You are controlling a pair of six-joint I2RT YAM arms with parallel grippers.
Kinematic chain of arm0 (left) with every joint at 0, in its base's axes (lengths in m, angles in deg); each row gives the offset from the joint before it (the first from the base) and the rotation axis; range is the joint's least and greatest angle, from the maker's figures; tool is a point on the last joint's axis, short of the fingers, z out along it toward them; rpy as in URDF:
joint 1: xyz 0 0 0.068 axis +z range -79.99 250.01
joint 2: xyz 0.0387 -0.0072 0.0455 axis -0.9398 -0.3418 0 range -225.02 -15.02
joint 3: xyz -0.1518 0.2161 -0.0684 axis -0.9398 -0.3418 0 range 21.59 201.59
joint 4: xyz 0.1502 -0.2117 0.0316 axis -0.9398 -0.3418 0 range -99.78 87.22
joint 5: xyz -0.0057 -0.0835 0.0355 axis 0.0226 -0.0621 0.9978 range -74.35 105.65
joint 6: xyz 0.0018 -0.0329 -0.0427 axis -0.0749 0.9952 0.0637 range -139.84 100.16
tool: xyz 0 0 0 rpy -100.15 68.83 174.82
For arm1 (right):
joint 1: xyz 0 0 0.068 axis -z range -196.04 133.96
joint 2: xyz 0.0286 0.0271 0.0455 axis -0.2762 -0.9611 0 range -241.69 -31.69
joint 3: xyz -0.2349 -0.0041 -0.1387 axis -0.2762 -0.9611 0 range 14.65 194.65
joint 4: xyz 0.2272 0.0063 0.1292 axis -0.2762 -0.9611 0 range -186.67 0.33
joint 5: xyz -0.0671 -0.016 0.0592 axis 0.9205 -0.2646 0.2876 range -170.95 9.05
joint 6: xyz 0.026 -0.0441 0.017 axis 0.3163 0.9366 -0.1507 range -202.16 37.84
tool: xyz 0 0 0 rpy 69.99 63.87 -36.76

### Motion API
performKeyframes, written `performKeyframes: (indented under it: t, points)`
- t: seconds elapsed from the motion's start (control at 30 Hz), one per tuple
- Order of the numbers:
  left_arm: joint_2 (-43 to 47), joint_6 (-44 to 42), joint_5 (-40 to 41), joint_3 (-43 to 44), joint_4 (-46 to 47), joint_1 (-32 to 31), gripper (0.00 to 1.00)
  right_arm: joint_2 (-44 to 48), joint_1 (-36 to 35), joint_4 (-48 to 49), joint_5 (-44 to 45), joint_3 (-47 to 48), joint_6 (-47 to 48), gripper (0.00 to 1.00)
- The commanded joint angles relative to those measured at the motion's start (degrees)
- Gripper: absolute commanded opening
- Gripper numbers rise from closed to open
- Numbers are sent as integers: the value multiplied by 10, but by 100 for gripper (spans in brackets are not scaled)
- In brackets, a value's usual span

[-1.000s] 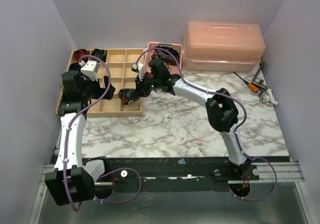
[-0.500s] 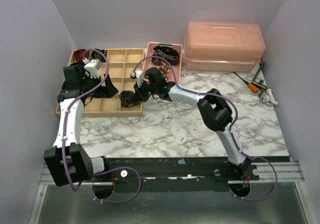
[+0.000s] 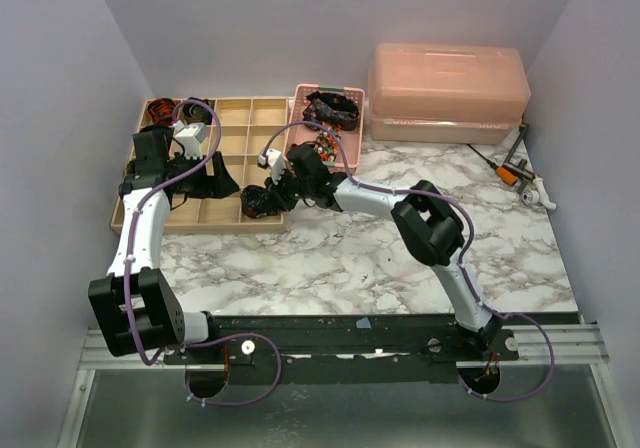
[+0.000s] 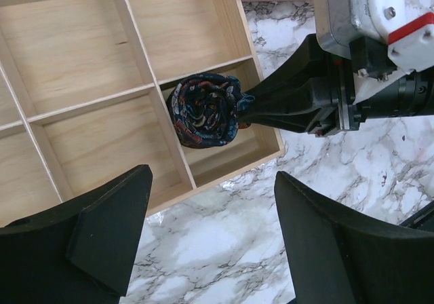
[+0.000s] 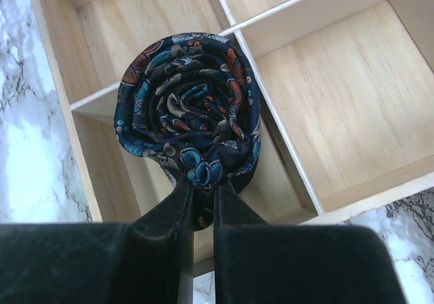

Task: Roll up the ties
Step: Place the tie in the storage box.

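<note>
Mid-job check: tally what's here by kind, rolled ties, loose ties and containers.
Rolled ties: 3 (held tie in the right gripper, red tie, black tie)
Loose ties: 2, bunched, count unsure (dark tie, patterned tie)
Containers: 3 (tray, basket, box)
Total: 8

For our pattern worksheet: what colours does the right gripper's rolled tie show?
The rolled tie is navy with teal-orange floral print; best in right wrist view.

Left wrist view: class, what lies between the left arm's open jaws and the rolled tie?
In the left wrist view, the wooden tray's front wall and a strip of bare marble table lie between the left jaws and the rolled tie.
</note>
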Motion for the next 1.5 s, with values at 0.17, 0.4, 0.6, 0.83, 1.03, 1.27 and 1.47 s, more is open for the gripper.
performKeyframes:
  t: [0.17, 0.4, 0.6, 0.83, 1.03, 1.27, 1.47]
  points:
    - [-12, -26, -10, -7, -15, -7, 80, -9, -13, -117, -9, 12, -1, 30]
    - [-17, -40, 4, -7, -1, -11, 80, 22, -13, -148, -29, 26, -4, 50]
    - [-47, -35, 5, 4, 17, -22, 77, 48, -13, -187, -26, 24, 20, 70]
    - [-74, -36, 15, 10, 35, -38, 74, 82, -13, -213, -26, 20, 36, 83]
    - [-120, -49, 16, 38, 50, -60, 59, 107, -5, -268, -7, 83, 82, 86]
    - [-191, -66, 37, 80, 75, -108, 47, 136, 41, -329, -12, 140, 74, 91]
    - [-243, -77, 64, 95, 55, -136, 34, 185, 84, -322, 14, 141, 30, 100]
